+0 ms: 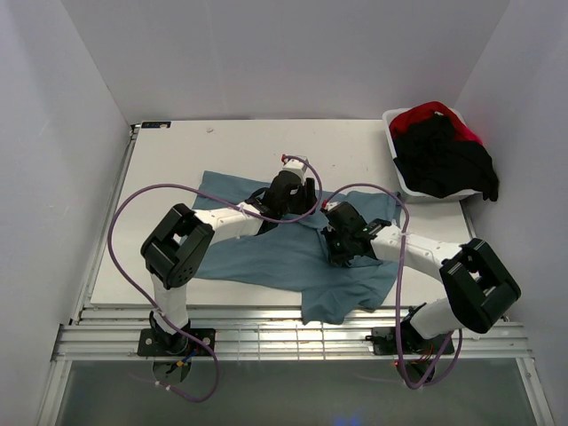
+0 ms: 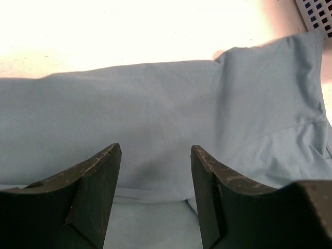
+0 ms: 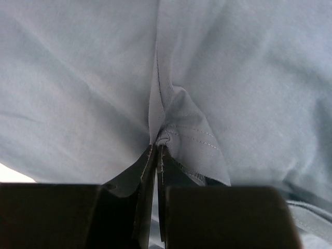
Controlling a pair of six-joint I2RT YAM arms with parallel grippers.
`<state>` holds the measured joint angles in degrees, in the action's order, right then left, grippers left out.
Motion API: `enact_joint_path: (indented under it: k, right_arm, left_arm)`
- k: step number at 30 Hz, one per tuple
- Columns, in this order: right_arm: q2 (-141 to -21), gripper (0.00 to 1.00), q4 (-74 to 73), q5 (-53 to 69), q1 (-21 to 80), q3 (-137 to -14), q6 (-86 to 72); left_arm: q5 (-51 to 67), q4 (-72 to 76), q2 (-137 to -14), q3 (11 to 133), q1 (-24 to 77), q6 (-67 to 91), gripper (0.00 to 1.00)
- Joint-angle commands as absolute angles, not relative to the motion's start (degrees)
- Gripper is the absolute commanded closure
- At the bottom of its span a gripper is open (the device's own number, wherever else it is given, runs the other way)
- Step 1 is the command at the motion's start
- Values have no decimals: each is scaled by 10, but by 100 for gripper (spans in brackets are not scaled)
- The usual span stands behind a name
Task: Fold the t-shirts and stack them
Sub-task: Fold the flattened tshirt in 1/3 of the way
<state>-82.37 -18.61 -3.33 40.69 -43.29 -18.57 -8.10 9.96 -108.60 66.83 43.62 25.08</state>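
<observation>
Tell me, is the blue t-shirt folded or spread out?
Mostly spread: the blue t-shirt lies wide and rumpled across the table; the right hand pinches a stitched hem, the left hand is open.

Tub (image 1: pixel 401 182) of t-shirts (image 1: pixel 444 160) blocks the table's (image 1: pixel 222 146) far-right corner.

White walls (image 1: pixel 266 53) enclose a pale, brightly lit table (image 1: pixel 177 151).

White plastic tub (image 1: pixel 393 129) at far right corner of white table (image 1: pixel 177 160), near wall.
</observation>
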Motion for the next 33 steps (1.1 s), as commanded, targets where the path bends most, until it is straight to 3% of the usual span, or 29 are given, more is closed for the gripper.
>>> enact_joint_path:
  k: [1,15,24,26,30,33]
  right_arm:
    - [-816,92,-214,-10,424,-447,-182]
    - [-756,86,-229,3,459,-463,-196]
    - [-728,70,-206,120,461,-457,-163]
    - [-723,63,-206,60,461,-460,-176]
    - [-716,61,-214,-117,457,-490,-206]
    - [-734,77,-212,-168,418,-513,-213]
  left_arm:
    - [-80,108,-1048,667,439,250,33]
    - [-83,107,-1045,661,439,249,33]
    - [-91,105,-1045,663,439,246,33]
    - [-98,102,-1043,661,439,242,33]
    - [-164,78,-1035,662,438,227,33]
    - [-205,57,-1026,662,410,224,33]
